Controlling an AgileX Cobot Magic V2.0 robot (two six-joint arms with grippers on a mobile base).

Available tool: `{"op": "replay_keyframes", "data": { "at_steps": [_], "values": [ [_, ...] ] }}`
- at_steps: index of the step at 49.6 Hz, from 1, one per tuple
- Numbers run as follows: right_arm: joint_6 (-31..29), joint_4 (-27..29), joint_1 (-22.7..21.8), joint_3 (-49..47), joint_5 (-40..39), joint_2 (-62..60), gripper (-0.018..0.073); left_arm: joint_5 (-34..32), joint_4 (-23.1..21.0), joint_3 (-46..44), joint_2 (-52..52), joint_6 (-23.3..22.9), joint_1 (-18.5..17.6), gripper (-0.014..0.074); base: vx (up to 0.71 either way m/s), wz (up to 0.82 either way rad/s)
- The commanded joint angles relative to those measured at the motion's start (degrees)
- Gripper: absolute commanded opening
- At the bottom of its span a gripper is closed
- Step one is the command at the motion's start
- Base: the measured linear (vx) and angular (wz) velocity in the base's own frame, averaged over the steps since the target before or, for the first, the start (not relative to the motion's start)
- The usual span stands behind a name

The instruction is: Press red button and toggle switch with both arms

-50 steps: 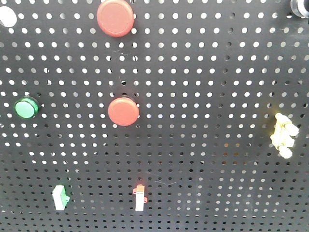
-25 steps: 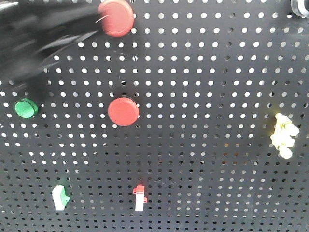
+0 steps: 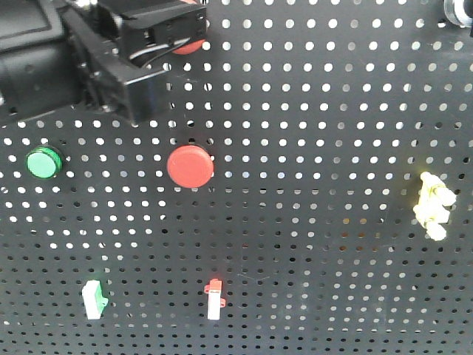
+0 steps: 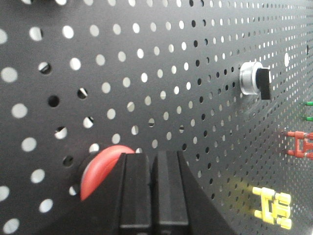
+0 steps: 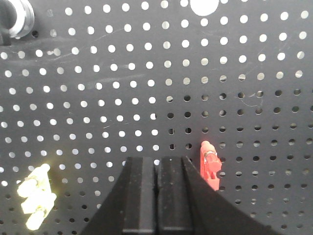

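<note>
On the black pegboard (image 3: pixel 325 111) an upper red button (image 3: pixel 189 46) is mostly hidden behind my left gripper (image 3: pixel 194 22), which reaches in from the top left. In the left wrist view the left gripper (image 4: pixel 151 159) is shut and empty, its tips over the right side of that red button (image 4: pixel 100 166). A second red button (image 3: pixel 190 166) sits mid-board. A red toggle switch (image 3: pixel 214 298) is low in the middle. My right gripper (image 5: pixel 156 161) is shut and empty, just left of a red toggle switch (image 5: pixel 210 164). It does not show in the front view.
A green button (image 3: pixel 43 162) is at the left and a green-white switch (image 3: pixel 94 299) below it. A yellow switch (image 3: pixel 432 205) is at the right, also seen in the right wrist view (image 5: pixel 36 196). A black selector knob (image 4: pixel 257 81) sits right of the left gripper.
My left arm has swung in from the upper left and now stands sharp over the upper red button, covering most of it. Nothing else on the board has moved.
</note>
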Motion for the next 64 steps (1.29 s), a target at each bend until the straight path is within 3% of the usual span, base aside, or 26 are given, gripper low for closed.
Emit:
{"op": "replay_keyframes", "data": {
  "at_steps": [1,7,14,22,28,34,37,50,64],
  "values": [
    [-0.53,0.19,-0.37,-1.79,-4.17,0.95,-0.0003,-4.14,-0.57,-1.46,-0.91,0.02,0.34,0.0002,0.0,0.0],
    [-0.87,1.86,-0.37,-1.79,-2.98,0.95,-0.0003,-0.25,-0.52,-0.28,-4.12,0.22,0.34,0.0002,0.0,0.0],
    [-8.33,9.89,-0.37,-1.79,-2.41,0.95,-0.0003,-1.11,-0.52,6.51,-10.0,0.64,0.34,0.0002,0.0,0.0],
    [-25.51,27.5,-0.37,-1.79,-1.25,1.22,-0.0003,-4.72,-0.72,19.18,-18.32,0.59,0.34,0.0002,0.0,0.0],
    [-40.15,44.47,-0.37,-3.74,2.71,4.13,-0.0003,-5.76,-1.14,28.97,-25.01,0.32,0.34,0.0002,0.0,0.0],
    [-49.51,58.01,-0.37,-8.14,7.4,10.07,-0.0003,-7.21,-1.14,36.02,-30.56,-2.34,0.34,0.0002,0.0,0.0],
    [-51.96,61.73,-0.37,-10.98,9.76,13.44,-0.0003,-8.57,-1.14,38.7,-32.66,-3.77,0.34,0.0002,0.0,0.0],
    [-51.11,69.44,-0.37,-25.0,17.55,28.38,-0.0003,-9.85,-1.14,40.51,-34.69,-4.1,0.34,0.0002,0.0,0.0],
    [-46.41,64.83,-0.37,-29.57,17.34,33.08,-0.0003,-10.38,-1.14,40.51,-34.69,-4.1,0.34,0.0002,0.0,0.0]
  ]
}}
